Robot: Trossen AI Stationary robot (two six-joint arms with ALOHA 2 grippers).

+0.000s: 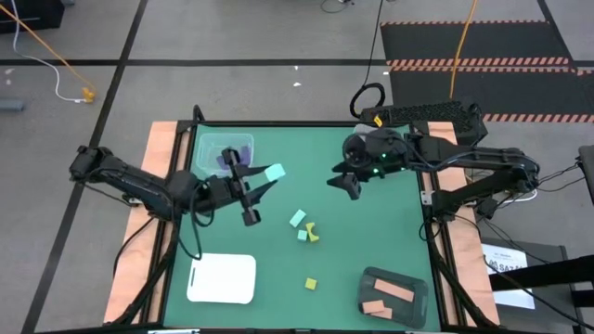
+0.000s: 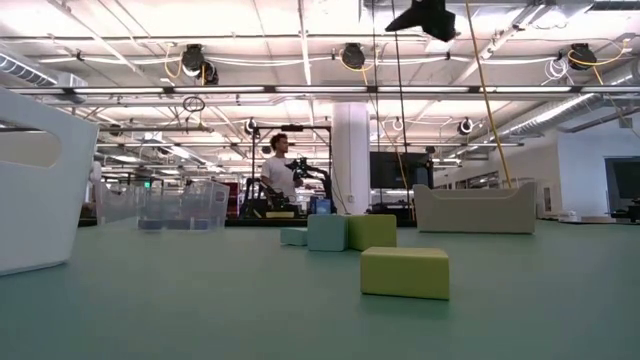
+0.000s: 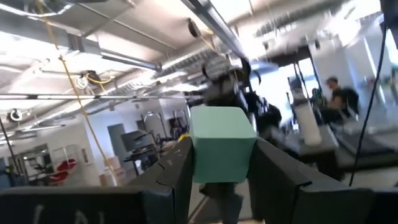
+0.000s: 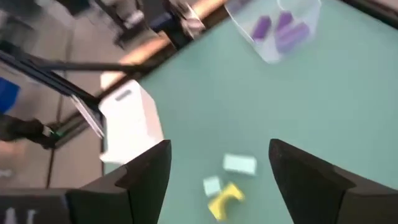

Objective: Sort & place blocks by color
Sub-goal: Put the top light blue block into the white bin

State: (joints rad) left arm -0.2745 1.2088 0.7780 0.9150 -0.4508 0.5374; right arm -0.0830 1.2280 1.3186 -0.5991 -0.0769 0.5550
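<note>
The left gripper (image 1: 264,181) hangs above the counter (image 1: 371,241) with its fingers (image 3: 180,177) pinching a mint green block (image 3: 222,151), just at 4 o'clock from the clear tub (image 1: 209,146) holding purple blocks (image 4: 283,31). The right gripper (image 1: 350,186) hovers at 3 o'clock, fingers spread. Mint and yellow blocks (image 1: 305,229) lie mid-counter; salmon blocks (image 1: 397,293) sit in the dark tray (image 1: 371,276).

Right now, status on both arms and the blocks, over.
Left gripper shut on mint block, raised beside clear tub. Right gripper open, above table centre. Mint and yellow blocks still loose on table. Nothing in the way.
</note>
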